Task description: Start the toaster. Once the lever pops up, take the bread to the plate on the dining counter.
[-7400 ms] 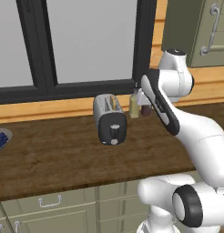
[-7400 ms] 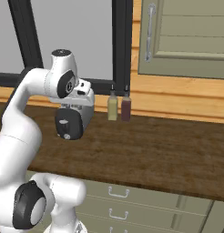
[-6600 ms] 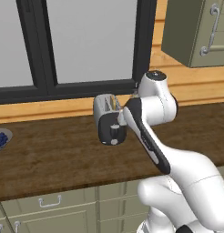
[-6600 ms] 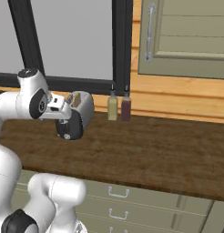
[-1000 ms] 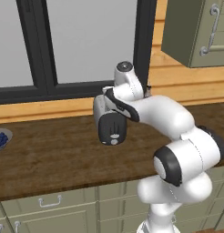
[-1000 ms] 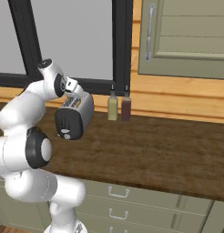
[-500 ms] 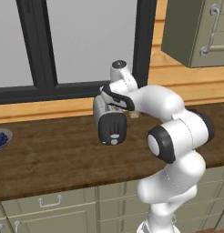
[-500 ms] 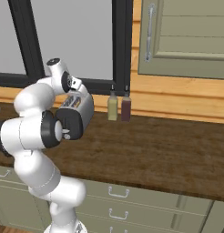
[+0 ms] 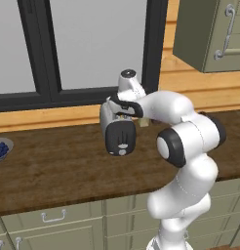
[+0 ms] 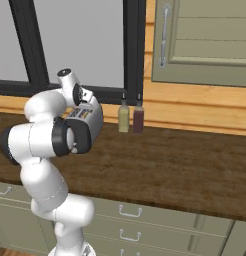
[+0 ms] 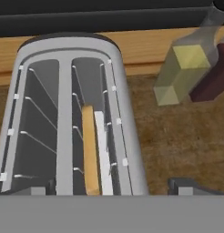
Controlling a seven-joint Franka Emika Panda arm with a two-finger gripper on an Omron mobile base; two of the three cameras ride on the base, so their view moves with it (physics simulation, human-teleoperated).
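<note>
Hand view looks straight down into the toaster, with the gripper spread wide: one dark fingertip shows beyond the toaster's right side and the other at its left, neither touching the bread. The bread stands on edge, low in the right-hand slot, a tan strip with a pale face beside it, caught between the thin wire guides. The left-hand slot holds just its wires.

In the left base view the toaster sits on the dark wood-grain worktop toward its back edge, its black end panel with slider and round knob facing the front edge. The white arm bends over from the right, and the hand hangs right above the toaster's top. In the right base view the same hand is over the toaster's far end, and a silver side of the toaster shows behind the arm's elbow.

Near the left end of the worktop, a grey bowl of blue berries sits well apart from the toaster. Further back, against the wooden wall strip, two small bottles stand just beside each other: a yellowish one and a dark red one. Behind them rises the dark-framed window, and a pale green wall cabinet hangs above the right part of the worktop.
</note>
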